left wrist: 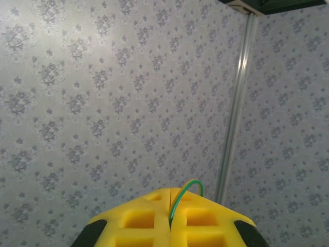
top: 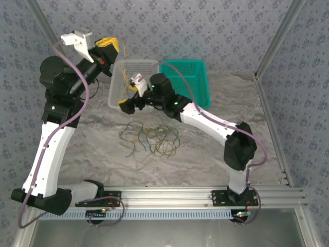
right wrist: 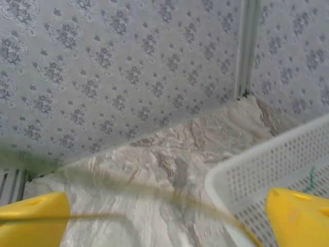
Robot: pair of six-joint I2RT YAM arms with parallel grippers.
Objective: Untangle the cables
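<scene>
Your left gripper (left wrist: 169, 199) is raised high at the back left, clenched on a green strand (left wrist: 191, 181) that loops out of the seam between its fingers; judged purpose: hold one end up so its length hangs free of the heap. From above, a pale yellow strand (top: 124, 67) drops from beside that gripper (top: 110, 46) toward the white basket (top: 114, 88); you cannot tell whether it is pinched too. Your right gripper (top: 129, 99) hovers at the near rim of the white basket, jaws spread wide and grasping nothing. In its wrist view a tan strand (right wrist: 103, 215) crosses the gap between the fingers, blurred, and whether it touches either one cannot be told. The placement suggests a strand being let go over the white basket (right wrist: 257, 170), or a fresh pinch being lined up. The bulk of the cables (top: 151, 139) lies as a loose tangle of green and tan loops on the table (top: 97, 154), just in front of both baskets; the green basket (top: 199, 64) sits beside the white one. Task judged early: most loops overlap. Risk: lifting the left side further may drag neighbouring loops along.
</scene>
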